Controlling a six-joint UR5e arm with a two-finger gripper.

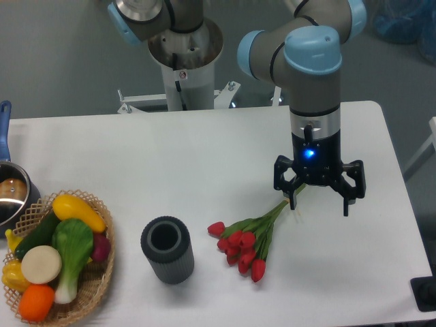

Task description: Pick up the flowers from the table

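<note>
The flowers (pixel 244 244) lie flat on the white table (pixel 204 150), right of centre near the front: several red tulip buds pointing front-left, green stems running up and right. My gripper (pixel 319 204) hangs over the stem ends, fingers pointing down. It is open, with its left fingertip (pixel 293 202) beside the stem tips and the right one further off. Nothing sits between the fingers.
A dark grey ribbed cylinder cup (pixel 167 249) stands upright left of the flowers. A wicker basket (pixel 95 289) of toy vegetables fills the front-left corner. A metal pot (pixel 10 194) with a blue handle sits at the left edge. The arm's base (pixel 185 61) rises behind the table.
</note>
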